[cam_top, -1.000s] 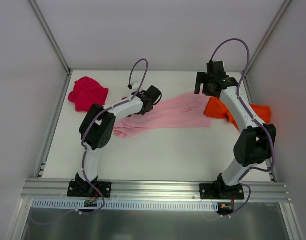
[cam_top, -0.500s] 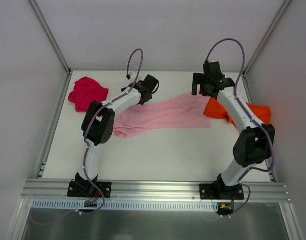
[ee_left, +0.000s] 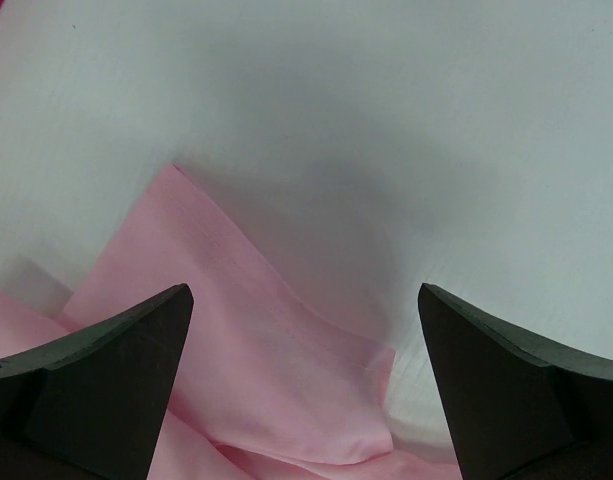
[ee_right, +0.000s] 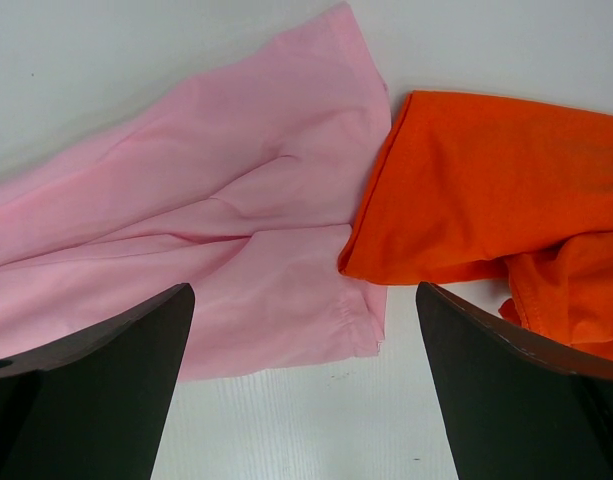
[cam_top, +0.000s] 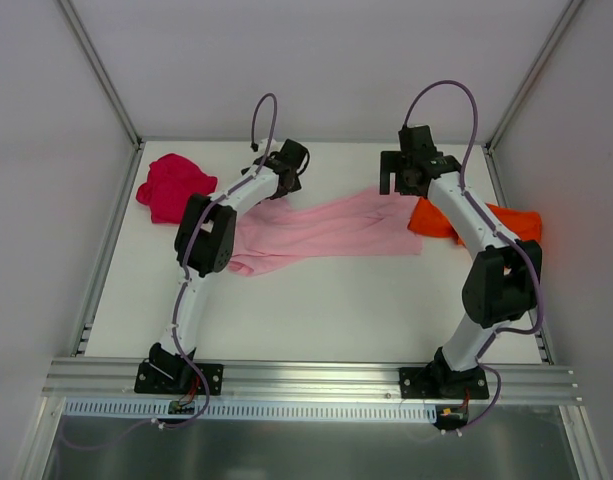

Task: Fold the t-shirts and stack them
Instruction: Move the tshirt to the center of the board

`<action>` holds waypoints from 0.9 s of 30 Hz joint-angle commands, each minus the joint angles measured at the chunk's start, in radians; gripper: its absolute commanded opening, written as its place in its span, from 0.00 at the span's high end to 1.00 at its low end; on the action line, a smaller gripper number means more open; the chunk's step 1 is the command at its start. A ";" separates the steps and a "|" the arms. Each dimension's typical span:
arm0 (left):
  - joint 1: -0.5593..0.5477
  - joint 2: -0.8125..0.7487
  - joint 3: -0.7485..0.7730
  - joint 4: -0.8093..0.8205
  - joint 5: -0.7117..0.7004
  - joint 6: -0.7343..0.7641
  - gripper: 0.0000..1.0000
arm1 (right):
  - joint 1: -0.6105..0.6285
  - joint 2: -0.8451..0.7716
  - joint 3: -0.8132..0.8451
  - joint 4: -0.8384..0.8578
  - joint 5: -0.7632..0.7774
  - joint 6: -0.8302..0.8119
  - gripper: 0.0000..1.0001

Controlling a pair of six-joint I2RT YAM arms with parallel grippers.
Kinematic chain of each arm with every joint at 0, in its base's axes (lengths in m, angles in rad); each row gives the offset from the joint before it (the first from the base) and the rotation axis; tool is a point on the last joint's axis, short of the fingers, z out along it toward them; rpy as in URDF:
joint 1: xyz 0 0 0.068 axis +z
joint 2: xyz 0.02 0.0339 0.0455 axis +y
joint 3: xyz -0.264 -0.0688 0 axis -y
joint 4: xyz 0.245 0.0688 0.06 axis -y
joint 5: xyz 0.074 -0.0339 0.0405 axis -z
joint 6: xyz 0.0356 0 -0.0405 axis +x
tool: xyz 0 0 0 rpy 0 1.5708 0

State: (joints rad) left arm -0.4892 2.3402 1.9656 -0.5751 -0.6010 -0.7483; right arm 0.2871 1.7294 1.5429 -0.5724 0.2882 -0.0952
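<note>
The light pink t-shirt point(cam_top: 326, 228) lies spread flat across the middle of the table. A crimson red t-shirt point(cam_top: 174, 187) sits bunched at the far left, and the orange t-shirt point(cam_top: 508, 222) lies crumpled at the right, its edge over the pink one's right end. My left gripper point(cam_top: 287, 165) hovers open over the pink shirt's far left edge point(ee_left: 246, 340), with nothing between its fingers point(ee_left: 96, 390). Above the spot where the pink cloth point(ee_right: 236, 230) meets the orange cloth point(ee_right: 486, 190), my right gripper point(cam_top: 398, 185) is open and empty.
White walls with metal corner posts point(cam_top: 101, 70) close in the table on three sides. An aluminium rail point(cam_top: 306, 378) along the near edge carries both arm bases. Bare white table point(cam_top: 336, 310) lies in front of the pink shirt.
The left arm has reached further toward the back wall. The left gripper slid from the pink shirt's left part to its far edge; the right gripper shifted slightly left. Both stay open.
</note>
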 commanded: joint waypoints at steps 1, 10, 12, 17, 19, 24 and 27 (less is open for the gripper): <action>0.008 0.002 0.033 0.014 0.053 0.032 0.01 | 0.006 0.013 0.043 0.006 0.023 -0.014 0.00; 0.012 0.030 0.055 0.029 0.066 0.072 0.07 | 0.007 0.048 0.054 0.005 0.017 -0.005 0.00; 0.012 0.027 0.058 0.029 0.066 0.073 0.04 | 0.011 0.045 0.054 0.005 0.019 -0.006 0.00; 0.017 0.022 0.058 0.030 0.075 0.073 0.05 | 0.007 0.073 0.088 -0.016 0.034 -0.011 0.00; 0.018 0.019 0.059 0.037 0.079 0.075 0.05 | -0.008 0.162 0.210 -0.081 0.023 -0.003 0.00; 0.026 0.011 0.059 0.041 0.093 0.083 0.03 | -0.057 0.395 0.538 -0.293 -0.107 0.028 0.00; 0.029 -0.001 0.046 0.047 0.099 0.086 0.03 | -0.095 0.548 0.762 -0.394 -0.168 0.048 0.00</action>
State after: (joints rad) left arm -0.4755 2.3699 1.9896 -0.5426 -0.5205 -0.6872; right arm 0.2298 2.1952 2.1620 -0.8028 0.2028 -0.0734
